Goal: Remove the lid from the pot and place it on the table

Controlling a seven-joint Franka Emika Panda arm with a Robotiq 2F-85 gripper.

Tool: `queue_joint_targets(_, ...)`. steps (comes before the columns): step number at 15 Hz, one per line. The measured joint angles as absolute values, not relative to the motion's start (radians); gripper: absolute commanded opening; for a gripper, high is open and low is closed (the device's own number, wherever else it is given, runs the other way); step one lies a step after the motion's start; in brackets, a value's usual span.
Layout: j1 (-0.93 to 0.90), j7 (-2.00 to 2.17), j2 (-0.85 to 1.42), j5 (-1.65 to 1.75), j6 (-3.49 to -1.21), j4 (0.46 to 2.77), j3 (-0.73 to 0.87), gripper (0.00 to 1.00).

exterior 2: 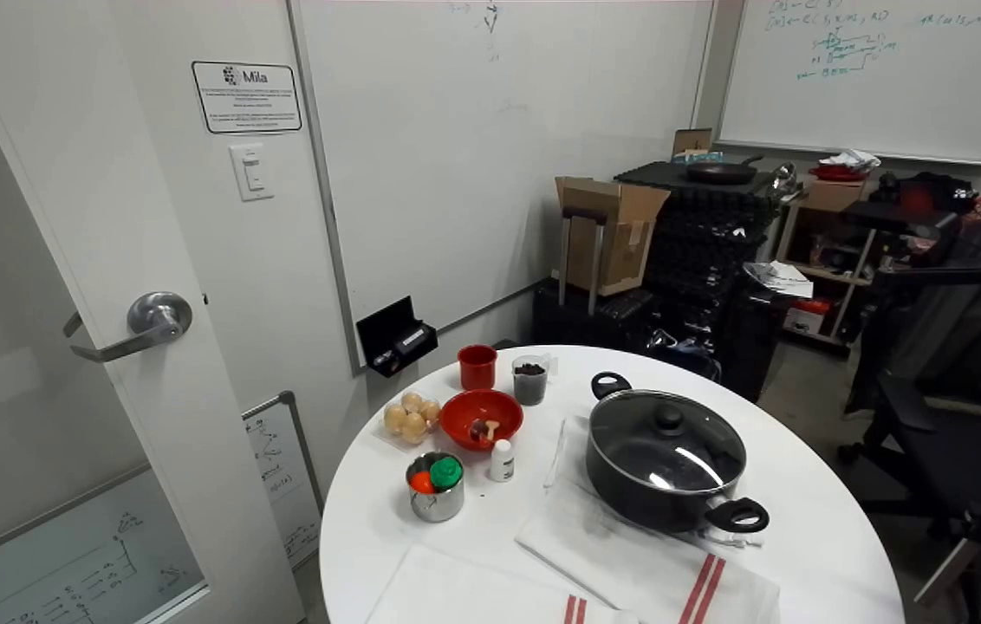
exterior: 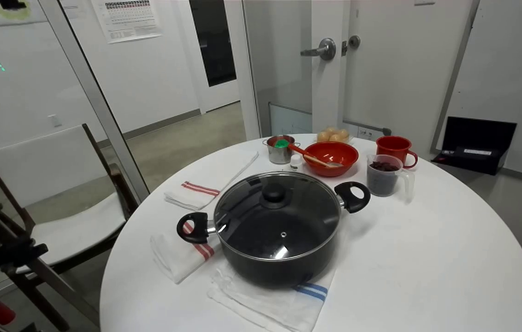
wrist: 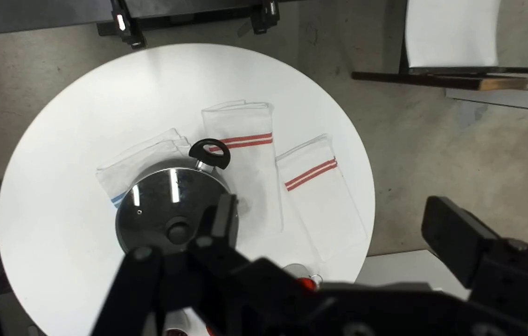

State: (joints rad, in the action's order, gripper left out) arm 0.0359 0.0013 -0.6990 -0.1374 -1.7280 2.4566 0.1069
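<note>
The black pot (exterior: 284, 273) stands upright on folded cloths on the round white table (exterior: 427, 267); the pot (exterior 2: 642, 501) and table (exterior 2: 815, 485) show in both exterior views. The glass lid (exterior: 261, 226) with its dark centre knob sits flat on the pot and covers it; it also shows in an exterior view (exterior 2: 629, 433). In the wrist view I look down on the lid (wrist: 152, 205) and table (wrist: 54, 140). My gripper (wrist: 332, 205) is wide open and empty, high above the table. Its left finger hides part of the pot and lid. The gripper is out of both exterior views.
White cloths (wrist: 308, 186) lie beside and under the pot. A red bowl (exterior: 341, 154), steel cup (exterior: 279, 154), red mug (exterior: 392, 146), clear measuring cup (exterior: 383, 180), white bottle (exterior 2: 502, 461) and eggs (exterior 2: 411, 418) stand near it. A chair (exterior: 67, 175) is beside the table.
</note>
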Motion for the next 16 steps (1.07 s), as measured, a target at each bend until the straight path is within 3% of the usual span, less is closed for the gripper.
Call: queue_joint_targets(16,0.083,0.286,-0.006,0.009,-2.217,2.307,0.050,1.00)
